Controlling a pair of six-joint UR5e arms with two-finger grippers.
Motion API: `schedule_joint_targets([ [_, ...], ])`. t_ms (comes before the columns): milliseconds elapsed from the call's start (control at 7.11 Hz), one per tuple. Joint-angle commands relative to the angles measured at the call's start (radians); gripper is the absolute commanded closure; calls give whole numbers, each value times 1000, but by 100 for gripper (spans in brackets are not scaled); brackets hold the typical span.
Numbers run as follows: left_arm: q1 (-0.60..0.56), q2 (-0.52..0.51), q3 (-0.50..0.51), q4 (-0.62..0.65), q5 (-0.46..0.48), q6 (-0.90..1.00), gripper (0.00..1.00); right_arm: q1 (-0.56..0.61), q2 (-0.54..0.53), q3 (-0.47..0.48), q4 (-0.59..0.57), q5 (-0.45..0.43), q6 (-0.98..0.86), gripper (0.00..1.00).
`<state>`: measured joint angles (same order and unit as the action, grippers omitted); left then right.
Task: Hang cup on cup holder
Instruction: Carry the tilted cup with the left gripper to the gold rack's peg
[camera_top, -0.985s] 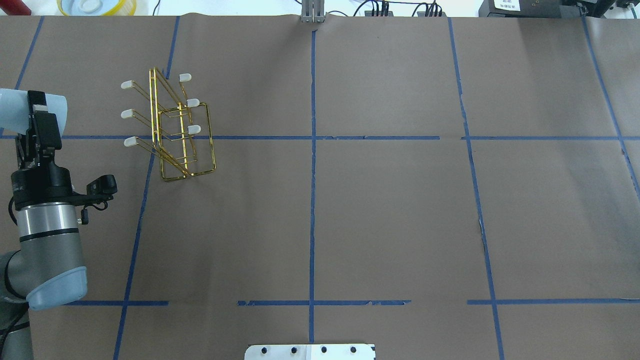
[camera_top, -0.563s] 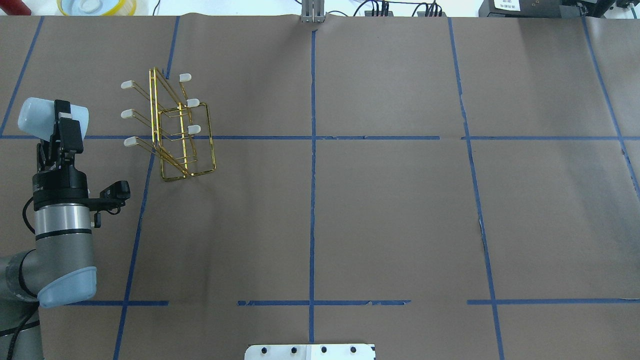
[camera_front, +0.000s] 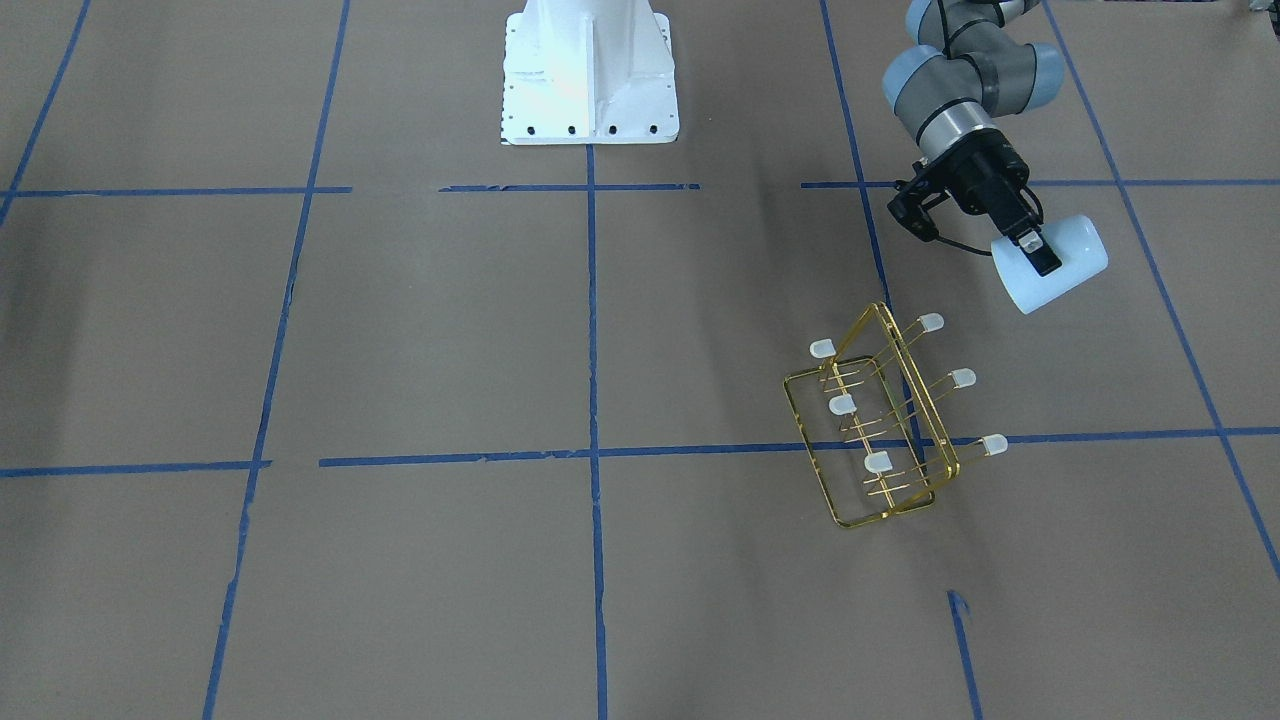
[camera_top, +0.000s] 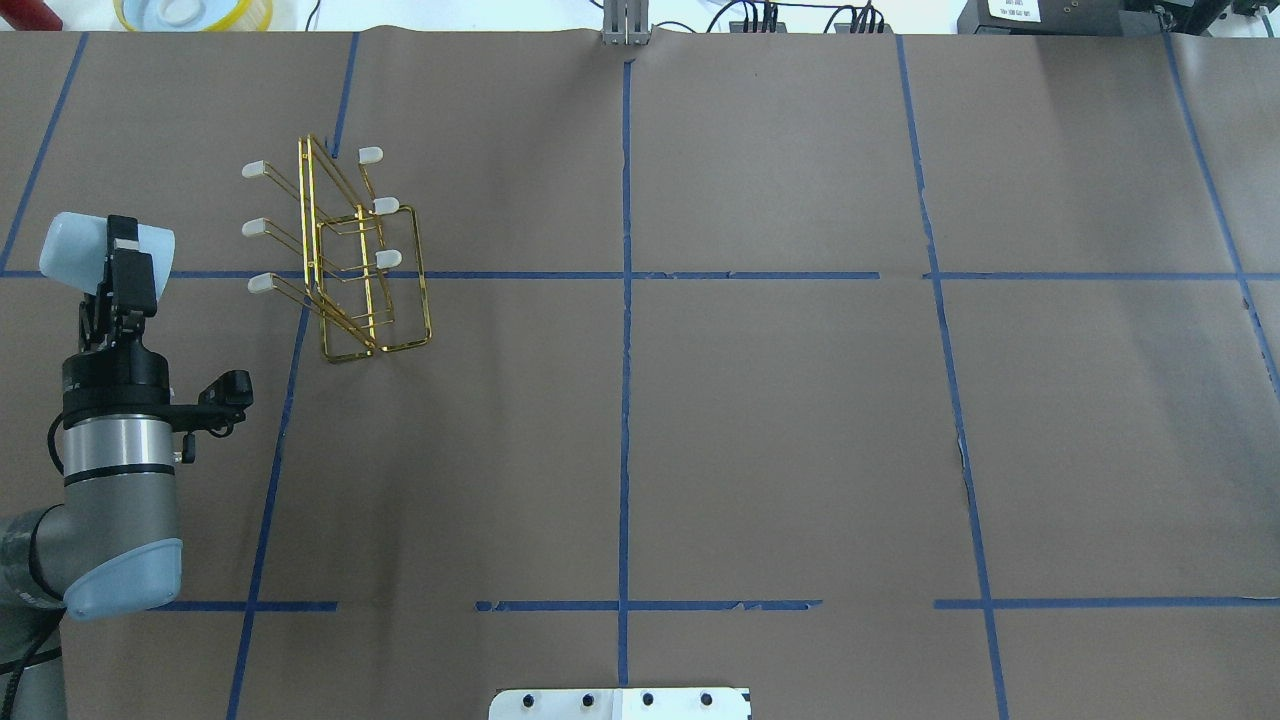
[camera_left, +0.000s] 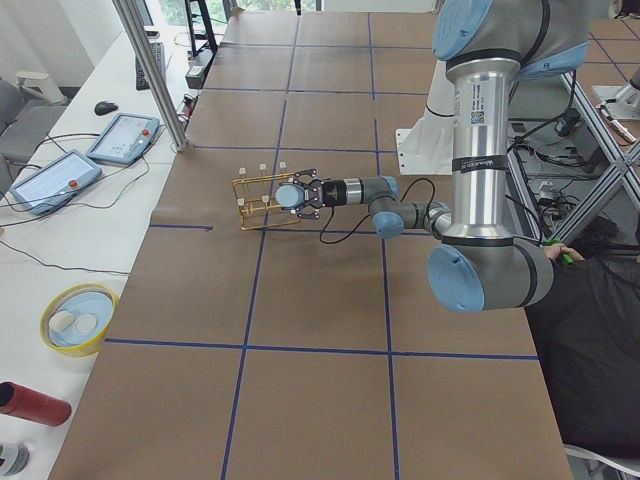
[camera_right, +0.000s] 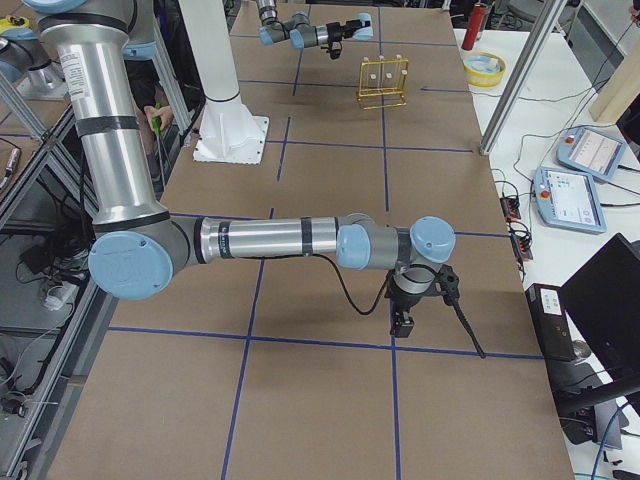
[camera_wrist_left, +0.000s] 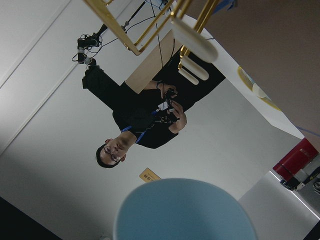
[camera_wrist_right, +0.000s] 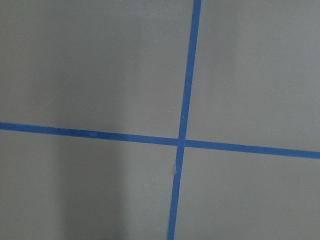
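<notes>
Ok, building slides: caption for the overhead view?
Left pincer holds a pale blue plastic tumbler sideways, apart from the gold wire rack.

Crops the cup at the left wrist view's lower edge, the rack at its top. Hides one finger of the left gripper under the cup. Leaves the right gripper out of the overhead view.

Cup in left claw, left of cup holder, well apart.
</notes>
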<state>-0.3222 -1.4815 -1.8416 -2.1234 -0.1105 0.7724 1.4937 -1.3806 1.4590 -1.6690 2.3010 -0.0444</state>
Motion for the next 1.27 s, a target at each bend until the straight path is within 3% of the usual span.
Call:
schedule_joint_targets([
  [0,-9,20,-65,7,-103,7,100,0,0,1,0,0,0,0],
  [422,-6,-5,-51,-1,-162,149,100,0,0,0,0,0,0,0],
  [1126,-8,-140,70,8,-152,200,100,0,0,0,0,0,1,0],
])
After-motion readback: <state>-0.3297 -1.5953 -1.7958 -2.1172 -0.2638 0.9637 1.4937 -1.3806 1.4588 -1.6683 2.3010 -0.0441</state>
